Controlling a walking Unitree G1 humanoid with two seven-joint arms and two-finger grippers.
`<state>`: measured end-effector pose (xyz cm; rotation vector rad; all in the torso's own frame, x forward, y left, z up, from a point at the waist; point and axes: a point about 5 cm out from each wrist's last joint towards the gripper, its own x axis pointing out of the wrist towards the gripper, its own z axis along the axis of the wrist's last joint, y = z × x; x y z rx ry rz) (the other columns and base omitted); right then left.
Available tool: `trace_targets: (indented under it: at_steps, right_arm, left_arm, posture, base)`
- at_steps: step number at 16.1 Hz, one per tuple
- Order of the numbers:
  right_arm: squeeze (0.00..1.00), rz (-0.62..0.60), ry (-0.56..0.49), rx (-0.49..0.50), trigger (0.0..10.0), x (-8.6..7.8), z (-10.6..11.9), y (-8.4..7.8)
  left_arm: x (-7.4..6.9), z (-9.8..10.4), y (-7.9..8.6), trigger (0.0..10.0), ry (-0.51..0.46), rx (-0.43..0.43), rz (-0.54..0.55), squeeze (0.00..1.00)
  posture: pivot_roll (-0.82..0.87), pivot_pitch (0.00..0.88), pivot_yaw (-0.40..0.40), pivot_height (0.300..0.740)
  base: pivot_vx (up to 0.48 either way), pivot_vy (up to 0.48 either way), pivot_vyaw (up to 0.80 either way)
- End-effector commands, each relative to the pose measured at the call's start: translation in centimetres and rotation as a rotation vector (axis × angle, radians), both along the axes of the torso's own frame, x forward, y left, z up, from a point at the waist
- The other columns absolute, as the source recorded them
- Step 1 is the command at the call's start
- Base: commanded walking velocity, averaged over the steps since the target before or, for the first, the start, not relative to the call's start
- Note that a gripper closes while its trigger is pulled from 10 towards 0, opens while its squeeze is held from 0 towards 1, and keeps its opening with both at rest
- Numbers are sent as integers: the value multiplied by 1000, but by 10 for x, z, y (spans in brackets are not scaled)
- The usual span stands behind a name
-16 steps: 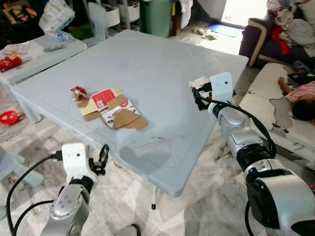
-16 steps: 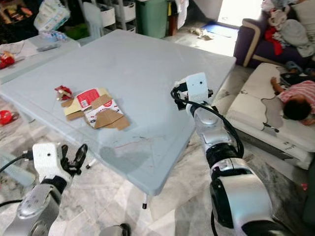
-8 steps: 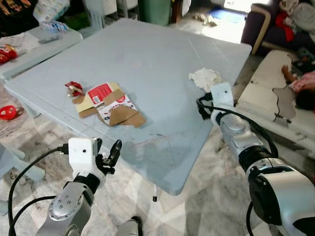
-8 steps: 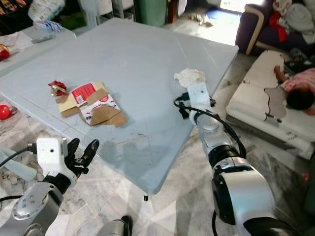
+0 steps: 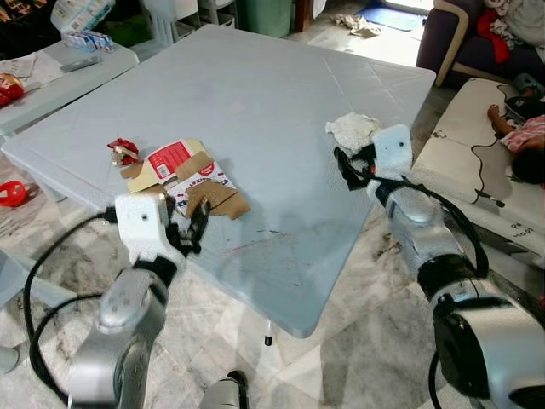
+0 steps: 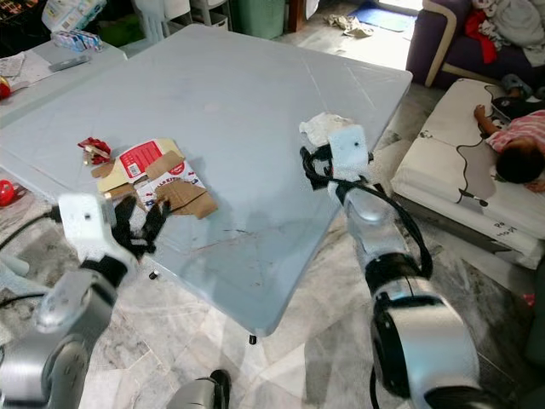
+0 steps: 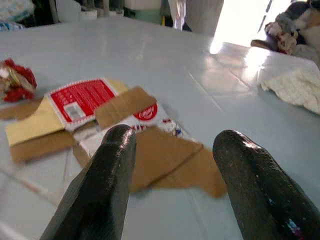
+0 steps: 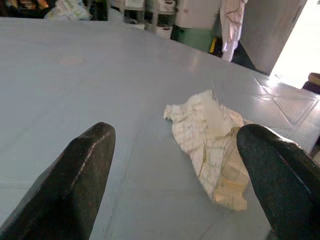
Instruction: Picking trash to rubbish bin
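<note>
A flattened red-and-white cardboard box [image 5: 183, 183] lies on the pale blue table [image 5: 272, 94], with a small red wrapper [image 5: 123, 152] beside it. My left gripper [image 5: 192, 228] is open at the table's near edge, pointing at the cardboard [image 7: 165, 165] just ahead of its fingers [image 7: 107, 175]. A crumpled white tissue [image 5: 353, 129] rests near the table's right edge. My right gripper [image 5: 347, 166] is open right beside it, and the tissue [image 8: 210, 135] sits a short way ahead of the spread fingers [image 8: 85, 170].
A green bin [image 5: 264, 13] stands beyond the table's far side. A second table [image 5: 60, 77] with clutter is on the left. A person [image 5: 519, 145] lies on a mattress at the right, next to a sofa [image 5: 456, 51]. Marble floor surrounds the table.
My left arm has risen and moved in over the table edge up to the cardboard. The right gripper has barely moved at the table edge by the tissue. The camera has shifted slightly.
</note>
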<state>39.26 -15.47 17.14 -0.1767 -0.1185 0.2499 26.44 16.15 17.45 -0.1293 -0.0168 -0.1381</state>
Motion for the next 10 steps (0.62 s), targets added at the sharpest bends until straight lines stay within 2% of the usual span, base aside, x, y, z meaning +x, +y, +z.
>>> trace_targets:
  at_steps: [1, 2, 4, 6, 8, 10]
  right_arm:
    - [0, 8, -24, 14, 10000, 0, 7, -1]
    - [0, 51, -62, 22, 10000, -6, 11, 0]
    - [0, 131, -113, 16, 10000, -18, 22, 7]
    - [0, 171, -127, 10, 10000, -21, 25, 12]
    - [0, 236, -139, -5, 10000, -33, 29, 17]
    - [0, 226, -139, 7, 10000, -36, 31, 18]
  left_arm:
    - [1, 0, 3, 10000, -1, 4, 23, 0]
    - [13, 4, 1, 10000, -24, -2, 21, 0]
    - [24, 9, -5, 10000, -48, -18, 5, 0]
    - [29, 9, -8, 10000, -51, -24, 1, 0]
    - [37, 9, -11, 10000, -70, -47, 8, 0]
    - [39, 7, -9, 10000, -72, -53, 18, 0]
  posture:
    - [113, 103, 11, 740]
    - [67, 61, 24, 740]
    - [36, 31, 30, 740]
    - [26, 16, 30, 740]
    - [14, 0, 21, 740]
    - [17, 0, 18, 740]
  base:
    - [0, 0, 0]
    - [0, 0, 0]
    - [0, 0, 0]
    - [0, 0, 0]
    - [0, -246, 0]
    - [0, -246, 0]
